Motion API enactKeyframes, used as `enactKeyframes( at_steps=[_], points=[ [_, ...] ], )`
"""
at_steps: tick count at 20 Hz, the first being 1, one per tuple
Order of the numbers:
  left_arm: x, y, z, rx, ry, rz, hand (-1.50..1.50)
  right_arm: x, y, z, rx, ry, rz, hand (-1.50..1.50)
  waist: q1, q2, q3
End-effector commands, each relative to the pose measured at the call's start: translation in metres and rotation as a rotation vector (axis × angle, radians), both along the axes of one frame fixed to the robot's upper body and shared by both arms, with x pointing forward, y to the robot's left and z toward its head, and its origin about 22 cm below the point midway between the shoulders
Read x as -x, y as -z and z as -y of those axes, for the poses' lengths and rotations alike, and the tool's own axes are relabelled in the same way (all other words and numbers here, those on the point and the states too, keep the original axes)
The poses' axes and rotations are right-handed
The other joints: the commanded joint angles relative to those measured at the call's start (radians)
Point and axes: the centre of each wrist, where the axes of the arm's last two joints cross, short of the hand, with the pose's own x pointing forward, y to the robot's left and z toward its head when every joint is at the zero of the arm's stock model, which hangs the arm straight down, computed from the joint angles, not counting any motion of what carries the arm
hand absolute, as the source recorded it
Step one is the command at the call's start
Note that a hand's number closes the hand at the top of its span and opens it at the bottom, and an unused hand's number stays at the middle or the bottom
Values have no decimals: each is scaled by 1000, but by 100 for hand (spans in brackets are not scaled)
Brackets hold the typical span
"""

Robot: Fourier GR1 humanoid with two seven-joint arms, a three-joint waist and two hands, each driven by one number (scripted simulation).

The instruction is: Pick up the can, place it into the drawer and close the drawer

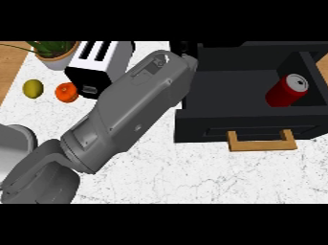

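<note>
The red can (288, 90) already lies tilted inside the open black drawer (223, 86), at the right of the frame, so the placing looks done. Closing is left: the wooden handle (261, 141) stands out toward the lower edge. The left forearm (135, 103) reaches to the drawer's left wall. Whether the left hand (184, 48) is open or closed, I cannot tell.

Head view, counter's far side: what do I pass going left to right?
Left to right: yellow-green citrus fruit → orange fruit → toaster → open black drawer → red can, inside the drawer's right part.
</note>
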Motion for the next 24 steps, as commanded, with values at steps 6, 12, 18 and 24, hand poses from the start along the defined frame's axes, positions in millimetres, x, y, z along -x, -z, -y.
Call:
enactKeyframes(
  at_steps=[6, 12, 18, 24],
  points=[
    [4, -4, 3, 16, -1, -30, -150, -68, 10, -44, 211, 34, 17, -150, 35, -12, 0],
    [1, 6, -9, 4, -19, -52, -150, -112, 34, -76, 375, 46, 35, -150, 46, -14, 0],
    [-7, -6, -34, -11, -44, -29, -150, -164, 53, -96, 542, 48, -11, -150, 60, -16, -1],
    [-13, -23, -64, -15, -56, -33, -150, -201, 84, -98, 685, 101, -26, -150, 65, -15, 0]
  ],
)
